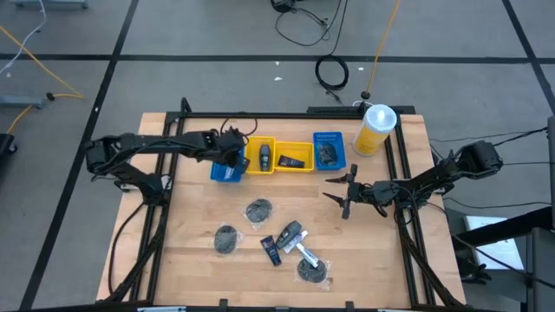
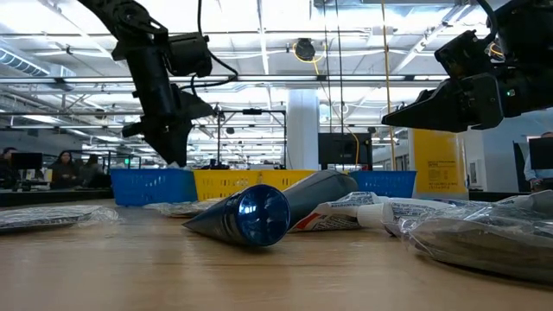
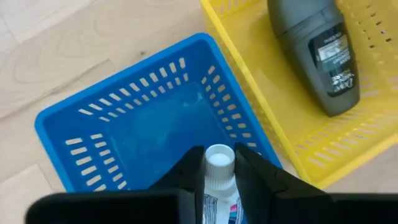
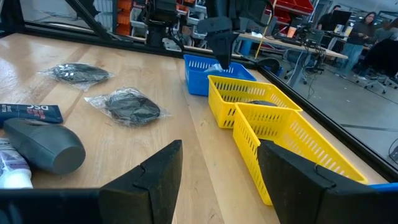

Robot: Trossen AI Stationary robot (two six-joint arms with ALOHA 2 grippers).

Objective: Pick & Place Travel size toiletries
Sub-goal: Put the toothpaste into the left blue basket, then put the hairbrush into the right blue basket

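The left gripper (image 3: 219,180) is hanging over the blue basket (image 1: 227,171) at the left end of the row of baskets, and it is grasping a small white tube (image 3: 219,180) with a white cap between its fingers (image 3: 255,177). In the left wrist view the tube is pointing down into this basket, whose floor looks bare where it shows. Just beside it, in the yellow basket (image 1: 260,158), a small dark bottle (image 3: 318,53) is lying on its side. The next yellow basket (image 1: 295,156) is holding a black flat packet (image 1: 293,161), and the blue basket at the right end (image 1: 328,150) is holding dark items that are too small to tell apart.

The right gripper (image 1: 340,195) is waiting above the tabletop (image 1: 182,234), to the right of the loose items, with its fingers spread apart and nothing between them.

On the tabletop, nearer the front edge, three grey discs in clear wrap (image 1: 257,211) are lying apart from each other. Between them a dark bottle (image 1: 290,234), a dark flat packet (image 1: 271,250) and a white tube (image 1: 305,253) are lying close together. A tall yellow bottle with a white cap (image 1: 375,128) is standing near the back right corner.
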